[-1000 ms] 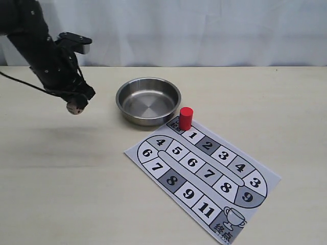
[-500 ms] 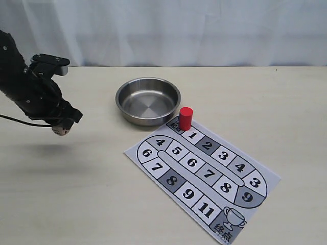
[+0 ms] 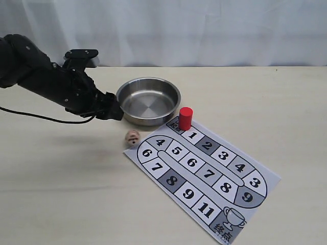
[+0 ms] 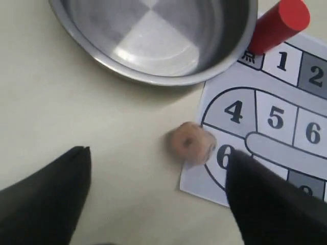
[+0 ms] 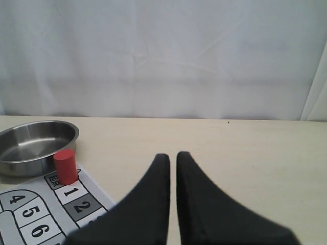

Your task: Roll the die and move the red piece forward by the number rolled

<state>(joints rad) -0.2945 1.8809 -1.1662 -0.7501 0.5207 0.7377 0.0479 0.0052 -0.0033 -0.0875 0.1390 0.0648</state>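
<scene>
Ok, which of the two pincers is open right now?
The left pincer: its fingers are spread wide apart, with the die lying free below. The right pincer has its fingers almost together, holding nothing.

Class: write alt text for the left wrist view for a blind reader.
A blurred die sits at the edge of the numbered board, below the open left gripper. A steel bowl and the red piece stand beyond.

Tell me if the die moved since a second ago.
Yes: the die moved right and down, from left of the bowl to the edge of the game board.
</scene>
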